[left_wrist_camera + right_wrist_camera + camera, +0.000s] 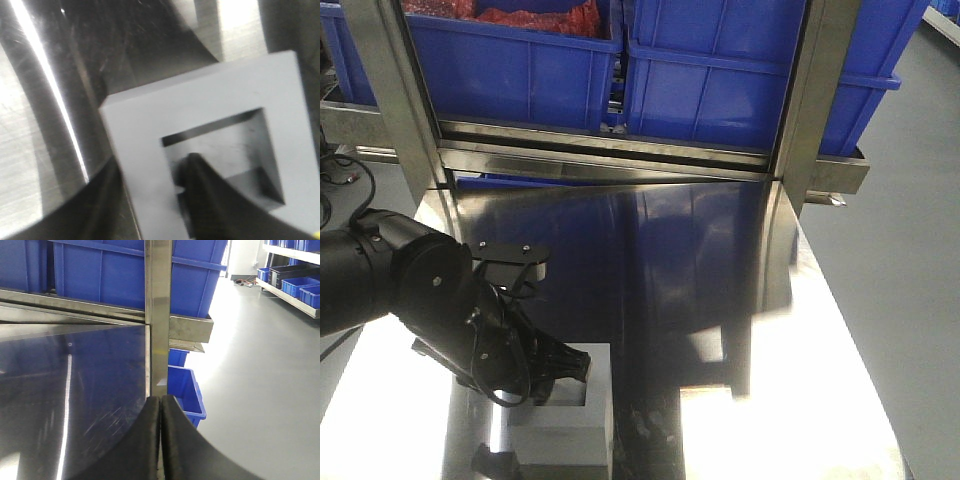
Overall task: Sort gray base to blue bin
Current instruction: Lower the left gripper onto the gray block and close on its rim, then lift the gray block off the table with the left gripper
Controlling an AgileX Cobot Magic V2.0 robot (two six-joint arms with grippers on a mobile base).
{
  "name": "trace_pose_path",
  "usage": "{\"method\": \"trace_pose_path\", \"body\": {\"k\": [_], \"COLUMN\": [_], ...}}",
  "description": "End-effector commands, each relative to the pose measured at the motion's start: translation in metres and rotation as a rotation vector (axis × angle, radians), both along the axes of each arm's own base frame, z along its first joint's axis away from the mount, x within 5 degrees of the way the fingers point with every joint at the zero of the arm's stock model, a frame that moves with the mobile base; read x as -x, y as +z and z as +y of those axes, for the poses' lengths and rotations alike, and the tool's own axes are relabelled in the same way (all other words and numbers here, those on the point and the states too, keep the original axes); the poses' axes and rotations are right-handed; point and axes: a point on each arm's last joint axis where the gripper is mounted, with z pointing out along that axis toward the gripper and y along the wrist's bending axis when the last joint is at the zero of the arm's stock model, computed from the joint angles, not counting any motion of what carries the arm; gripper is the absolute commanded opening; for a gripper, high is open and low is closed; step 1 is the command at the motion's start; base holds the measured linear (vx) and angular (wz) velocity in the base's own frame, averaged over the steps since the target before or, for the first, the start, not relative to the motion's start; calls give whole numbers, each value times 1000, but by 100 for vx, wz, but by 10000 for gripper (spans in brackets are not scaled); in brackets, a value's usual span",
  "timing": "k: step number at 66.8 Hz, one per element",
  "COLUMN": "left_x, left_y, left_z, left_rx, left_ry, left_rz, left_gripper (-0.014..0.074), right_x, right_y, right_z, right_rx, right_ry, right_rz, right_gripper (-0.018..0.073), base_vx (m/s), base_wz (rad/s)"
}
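At 7 o'clock in the front view, the left hand (558,372) grips the single gray base (570,425), which sits on the steel tabletop (720,300). Its recess faces up, and the block is near-cubic, with no clear long axis. The left wrist view shows the grip: one finger (210,200) is inside the recess, the other outside, with a wall pinched between. Bins stand at 11 and 1 o'clock: a red-filled bin (490,80) and the blue bin (720,90). The right hand (161,440) appears only in its own wrist view, fingers pressed together, holding nothing.
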Motion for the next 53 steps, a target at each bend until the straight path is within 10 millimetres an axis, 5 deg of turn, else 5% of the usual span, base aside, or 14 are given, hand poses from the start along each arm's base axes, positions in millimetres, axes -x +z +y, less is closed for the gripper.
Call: {"method": "trace_pose_path", "body": {"k": [1,6,26,41,53], "left_x": [-2,-2,3,30,56], "left_y": [15,15,47,84,88], "left_z": [-3,-4,0,10,31], "left_rx": [41,41,113,246,293], "left_ry": [-2,-16,-40,-74,-90], "left_rz": [-56,-63,-247,-501,-625], "left_gripper": [92,-9,-8,-8,-8], "right_x": [0,0,0,0,0], "right_y": [6,6,6,6,6], "right_z": [0,0,0,0,0], "right_rx": [21,21,21,21,21], "right_ry": [3,3,3,3,3], "right_rz": [-81,-81,-83,-80,-80], "right_gripper": [-5,-5,-5,-5,-5], "base_vx": [0,0,0,0,0], "base_wz": [0,0,0,0,0]}}
